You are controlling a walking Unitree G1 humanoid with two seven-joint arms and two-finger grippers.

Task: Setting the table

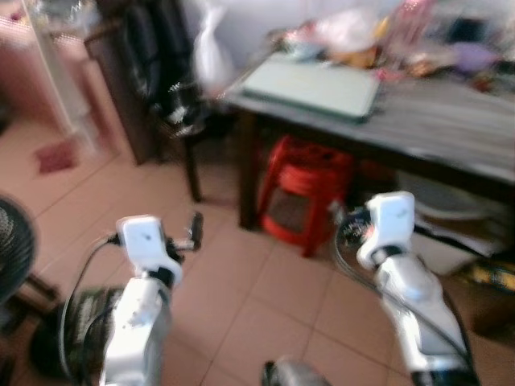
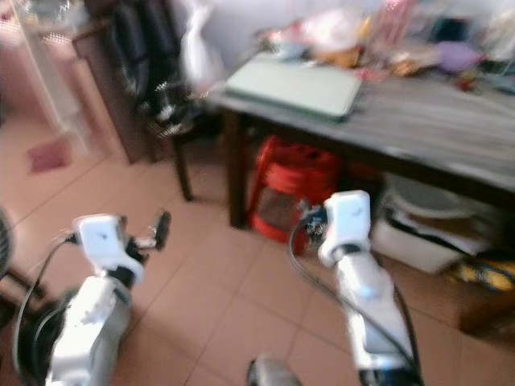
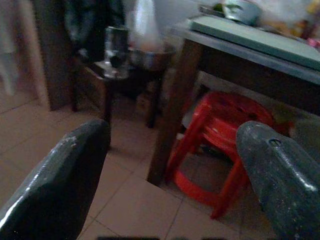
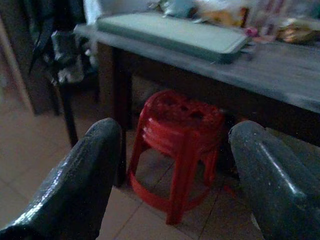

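Head views are blurred. We stand on the tiled floor [image 1: 265, 297] facing a dark wooden worktop [image 1: 451, 121].

Landmark = worktop:
- On its near-left corner lies a pale green flat rectangular board or mat [image 1: 312, 87], rounded corners, thin, dark underside edge. It reads the same in the right wrist view [image 4: 175, 32].
- Behind the board, along the worktop's far edge: a clutter of bags, packets and a small bowl-like item [image 3: 242, 10]. Too blurred to name individually.
- Under the worktop, near its left front leg: a stack of red plastic stools [image 1: 306, 193], perforated round seat, splayed legs.
- Further right under the worktop: white boxes or papers [image 1: 451, 217], unclear.
- Left of the worktop: a dark chair or side stand [image 1: 173, 96] with a white plastic bag [image 1: 211, 52] hanging above it and a metal pot [image 3: 150, 55] on it.

Both arms are raised in front of us, short of the worktop, touching nothing.
- left gripper [image 3: 170, 170]: jaws apart, nothing between them, stools visible through the gap.
- right gripper [image 4: 175, 170]: jaws apart, empty, aimed at the stools and worktop edge.

A dark fan [image 1: 12, 249] sits on the floor, well left of the worktop.
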